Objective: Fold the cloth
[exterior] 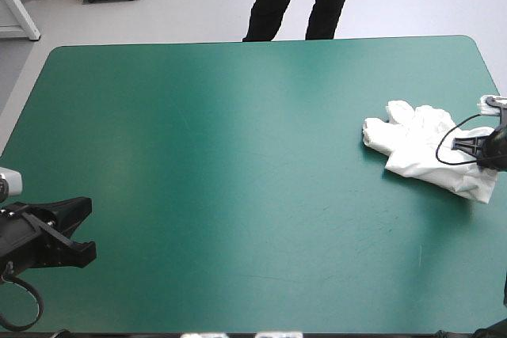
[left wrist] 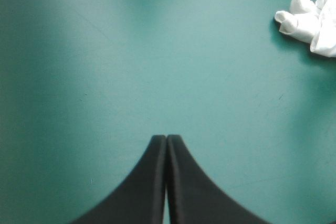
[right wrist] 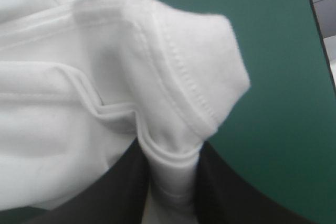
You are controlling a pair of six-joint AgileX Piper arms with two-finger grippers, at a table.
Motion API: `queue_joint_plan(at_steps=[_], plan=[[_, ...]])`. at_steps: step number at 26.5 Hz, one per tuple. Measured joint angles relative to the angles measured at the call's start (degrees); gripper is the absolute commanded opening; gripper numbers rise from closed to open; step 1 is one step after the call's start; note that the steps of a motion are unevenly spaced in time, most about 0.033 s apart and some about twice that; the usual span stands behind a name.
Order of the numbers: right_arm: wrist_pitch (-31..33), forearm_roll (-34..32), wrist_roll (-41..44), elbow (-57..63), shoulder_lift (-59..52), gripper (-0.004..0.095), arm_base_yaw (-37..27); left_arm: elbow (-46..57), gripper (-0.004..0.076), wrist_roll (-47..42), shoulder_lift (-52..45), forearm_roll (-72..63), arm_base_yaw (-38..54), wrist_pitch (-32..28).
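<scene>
On the teal-green cover (exterior: 238,180) you've got the T-shirt (exterior: 416,148) as a crumpled white heap by the table's right edge, approx mid-depth. R gripper (right wrist: 170,156) sits at the heap's right side, opening at a hemmed fold. L gripper (left wrist: 166,140) is near the left edge, front side, tips pressed together w/ nothing between, well apart from the T-shirt.

No text, label, brand or number can be read anywhere (not on the crumpled white fabric T-shirt (exterior: 420,148), nor the teal-green table cover (exterior: 238,156)).
</scene>
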Motion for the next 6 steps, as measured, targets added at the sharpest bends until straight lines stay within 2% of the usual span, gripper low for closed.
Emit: queue_joint_plan(at_steps=[2, 3, 5, 6], plan=[[1.53, 0.21, -0.29, -0.16, 0.00, 0.0751, 0.00, 0.00, -0.0009, 0.05, 0.00, 0.00, 0.00, 0.00], [2.98, 0.21, 0.48, -0.93, -0.34, 0.0748, 0.00, 0.00, -0.0009, 0.11, 0.00, 0.00, 0.00, 0.00], [3.61, -0.03, 1.26, -2.43, -2.27, 0.0681, 0.00, 0.00, -0.0009, 0.11, 0.00, -0.06, 0.00, 0.00], [3.79, -0.09, 1.59, -3.05, -3.43, 0.0615, 0.00, 0.00, -0.0009, 0.11, 0.00, -0.14, 0.00, 0.00]])
